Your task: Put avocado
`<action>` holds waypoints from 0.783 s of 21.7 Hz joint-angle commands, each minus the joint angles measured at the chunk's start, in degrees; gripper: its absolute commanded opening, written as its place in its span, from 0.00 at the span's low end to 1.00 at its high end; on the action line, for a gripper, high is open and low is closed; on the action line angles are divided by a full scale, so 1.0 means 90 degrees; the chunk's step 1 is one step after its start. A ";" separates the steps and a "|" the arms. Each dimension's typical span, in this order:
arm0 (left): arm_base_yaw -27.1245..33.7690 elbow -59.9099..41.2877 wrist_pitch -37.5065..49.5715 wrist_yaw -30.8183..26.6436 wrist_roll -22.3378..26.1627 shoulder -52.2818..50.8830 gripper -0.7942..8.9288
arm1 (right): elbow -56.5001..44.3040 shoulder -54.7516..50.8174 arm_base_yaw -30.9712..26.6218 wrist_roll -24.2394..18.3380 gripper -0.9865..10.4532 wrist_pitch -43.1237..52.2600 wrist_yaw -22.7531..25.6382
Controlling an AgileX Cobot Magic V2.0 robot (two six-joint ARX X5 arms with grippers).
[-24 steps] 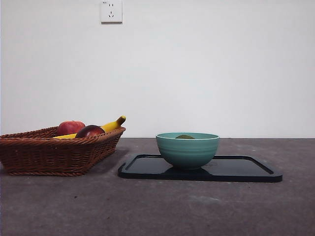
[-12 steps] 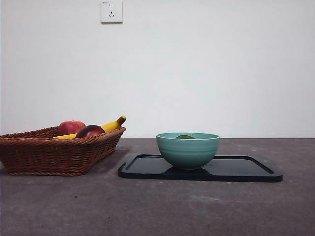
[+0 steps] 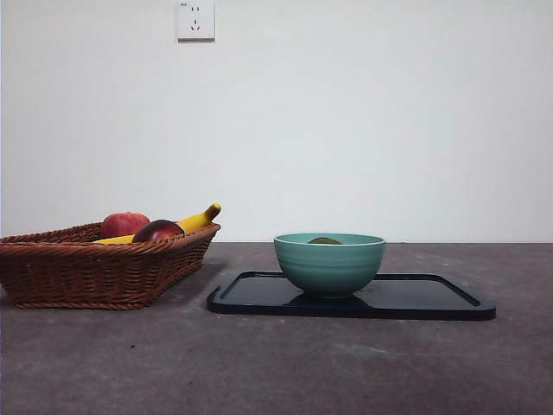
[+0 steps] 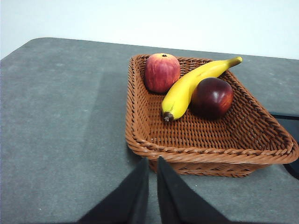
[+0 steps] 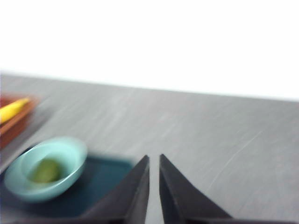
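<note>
A wicker basket of fruit and a dark tray share the grey bench; the avocado lies in the teal bowl on the tray. Left pincer and right pincer hang nearly closed, empty.

Olive-green avocado, teal bowl, black tray, brown woven basket.

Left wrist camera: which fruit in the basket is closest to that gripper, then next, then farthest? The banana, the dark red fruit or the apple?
From the left gripper:
1. Banana: its stem end, mid-basket, comes nearest.
2. Dark red fruit: beside the banana, slightly farther.
3. Red apple: at the basket's far corner.
</note>
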 commanded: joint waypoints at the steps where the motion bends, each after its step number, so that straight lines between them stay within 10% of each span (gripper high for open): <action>1: -0.0005 -0.0131 -0.0041 -0.0017 0.0036 -0.0007 0.11 | -0.1039 -0.0240 -0.0695 -0.0221 0.11 0.1411 -0.0289; 17: -0.0005 -0.0131 -0.0041 -0.0017 0.0036 -0.0007 0.11 | -0.3028 -0.0913 -0.2567 -0.0233 0.11 0.2465 -0.1389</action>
